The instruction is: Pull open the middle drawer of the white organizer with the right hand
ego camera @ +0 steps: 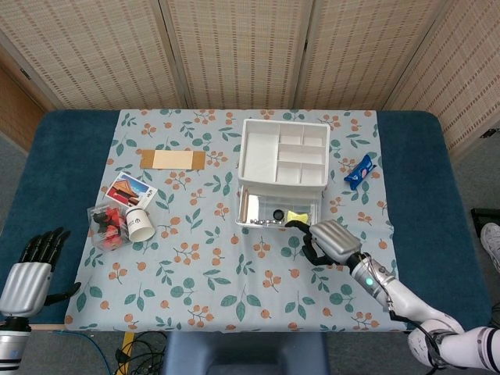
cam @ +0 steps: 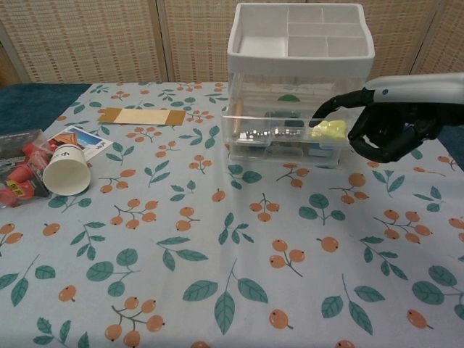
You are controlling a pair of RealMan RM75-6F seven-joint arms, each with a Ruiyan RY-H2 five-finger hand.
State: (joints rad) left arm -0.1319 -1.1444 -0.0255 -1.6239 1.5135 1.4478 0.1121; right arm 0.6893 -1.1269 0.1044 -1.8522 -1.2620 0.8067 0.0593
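The white organizer (ego camera: 283, 156) (cam: 301, 45) stands at the back of the flowered cloth. Its clear middle drawer (ego camera: 277, 212) (cam: 284, 135) sticks out well past the front of the organizer, showing a yellow item (cam: 332, 129) and small metal pieces (cam: 254, 133). My right hand (ego camera: 328, 241) (cam: 391, 125) is at the drawer's right front corner. One finger (cam: 328, 112) hooks over the drawer's front rim while the others curl in. My left hand (ego camera: 31, 269) hangs off the near left table edge, fingers apart and holding nothing; the chest view does not show it.
A tipped paper cup (ego camera: 139, 225) (cam: 65, 168), a clear box of red items (ego camera: 108, 223) and a picture card (ego camera: 130, 190) lie at the left. A cardboard strip (ego camera: 173, 159) (cam: 142, 116) lies behind them. A blue packet (ego camera: 360, 169) sits right of the organizer.
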